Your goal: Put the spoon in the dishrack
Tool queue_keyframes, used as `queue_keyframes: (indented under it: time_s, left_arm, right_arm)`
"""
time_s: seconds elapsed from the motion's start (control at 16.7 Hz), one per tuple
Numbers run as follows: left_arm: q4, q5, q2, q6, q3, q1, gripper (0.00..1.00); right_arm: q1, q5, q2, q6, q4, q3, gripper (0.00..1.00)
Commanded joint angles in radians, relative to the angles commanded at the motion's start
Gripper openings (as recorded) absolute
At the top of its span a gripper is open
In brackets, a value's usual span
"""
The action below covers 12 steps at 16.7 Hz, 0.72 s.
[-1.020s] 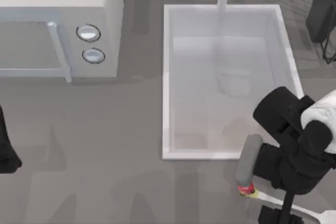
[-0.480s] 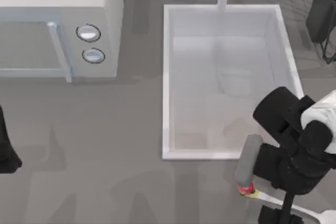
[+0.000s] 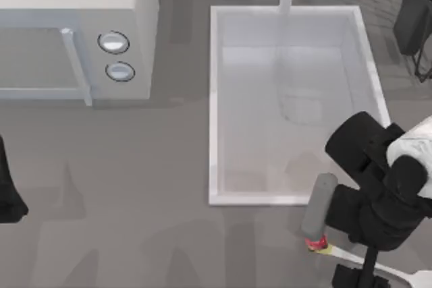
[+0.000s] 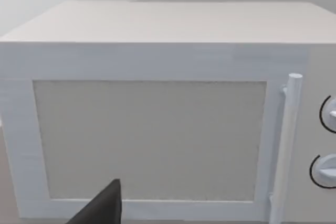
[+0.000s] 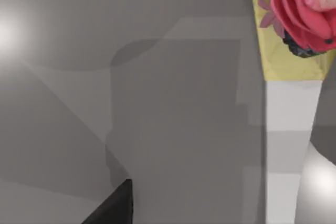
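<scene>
Top view: slim white-handled spoon (image 3: 344,254).

Right arm (image 3: 378,187): matte black, chunky rounded link housings, one white rounded segment near the top view's right edge. A grey cylindrical part (image 3: 318,205) sticks out on its sink-facing side. Thin black strut below runs down to a blocky black piece at the bottom edge. Left arm (image 3: 8,190): only a black, angular sliver at the top view's left edge. Each wrist view has a dark wedge-shaped body part at the bottom, left of centre. No cables, screws or markings discernible.
</scene>
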Motion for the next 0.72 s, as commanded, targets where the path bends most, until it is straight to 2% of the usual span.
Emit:
queue_keyframes:
  time_s: [0.36,0.42,0.72]
  left_arm:
    - [0.0,0.0,0.0,0.0,0.0,0.0,1.0]
    - [0.0,0.0,0.0,0.0,0.0,0.0,1.0]
    - [0.0,0.0,0.0,0.0,0.0,0.0,1.0]
  right_arm:
    - [0.0,0.0,0.0,0.0,0.0,0.0,0.0]
    - [-0.003,-0.013,-0.068,0.002,-0.071,0.031,0.0]
    - [0.003,-0.013,-0.077,-0.007,-0.186,0.138,0.0]
